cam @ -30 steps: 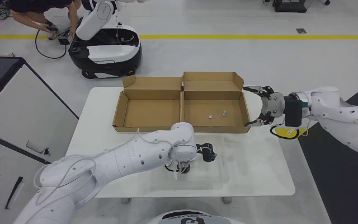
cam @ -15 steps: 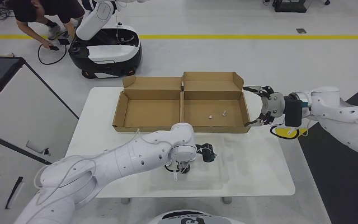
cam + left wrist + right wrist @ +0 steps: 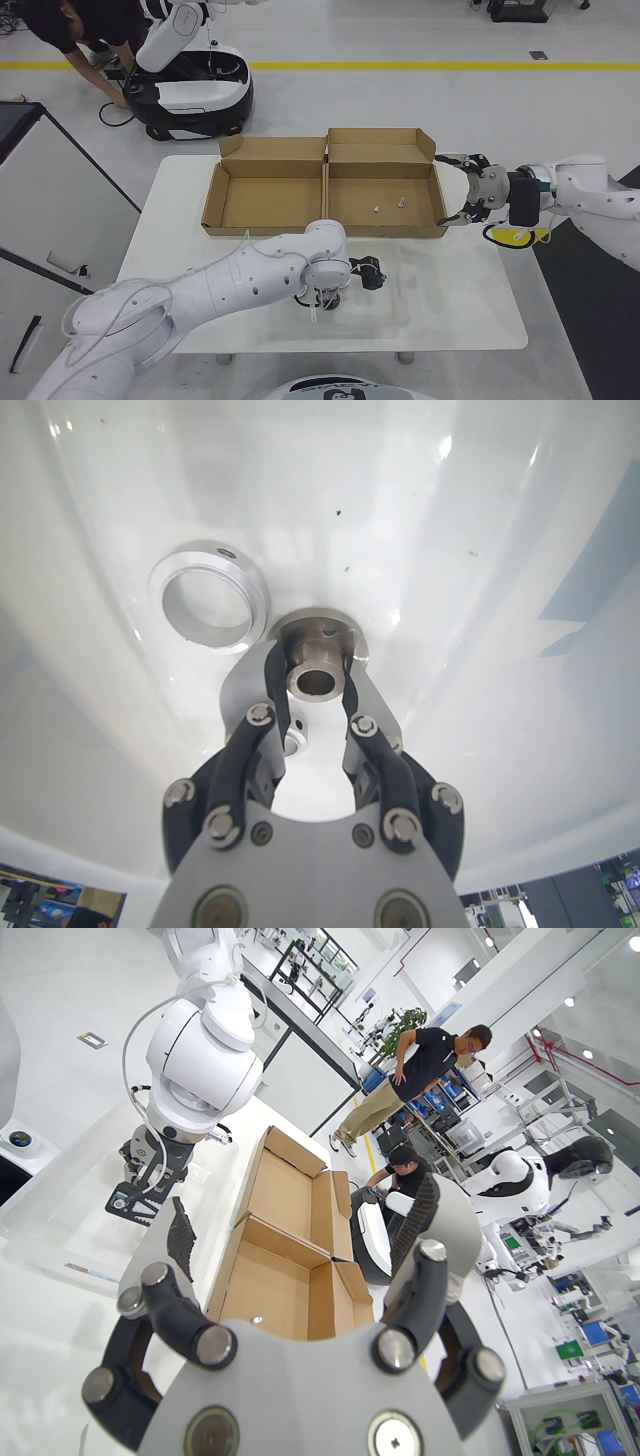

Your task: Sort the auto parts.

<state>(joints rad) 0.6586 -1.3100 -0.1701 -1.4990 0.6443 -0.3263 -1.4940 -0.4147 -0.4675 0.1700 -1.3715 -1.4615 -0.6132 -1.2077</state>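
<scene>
— Two grippers are marked; how does the left gripper (image 3: 313, 674) stand?
— Nearly closed. Its black-padded fingers (image 3: 276, 695) clamp the narrow neck of a bronze-coloured flanged bushing (image 3: 316, 650), one pad on each side. The bushing stands upright, its bore toward the wrist camera and its flange down at the floor of the white tray (image 3: 450, 525). Whether the flange rests there or is just raised cannot be told.
— What lies around the bushing?
— A silver collar ring (image 3: 209, 597) lies flat just beside the flange. A smaller silver piece (image 3: 296, 741) with a bore sits on the tray floor behind one finger, partly hidden.
— And the right gripper (image 3: 446, 189)?
— Wide open, holding nothing. It hangs just off the right end of the cardboard boxes, fingers pointing toward them.
— Describe the containers.
— The tray sits on the white table (image 3: 480, 300), on the robot's side of two open boxes set wall to wall. The right box (image 3: 350, 190) holds a small pale part (image 3: 374, 210) and, near it, a second pale part (image 3: 400, 201). The left box (image 3: 265, 200) adjoins it.
</scene>
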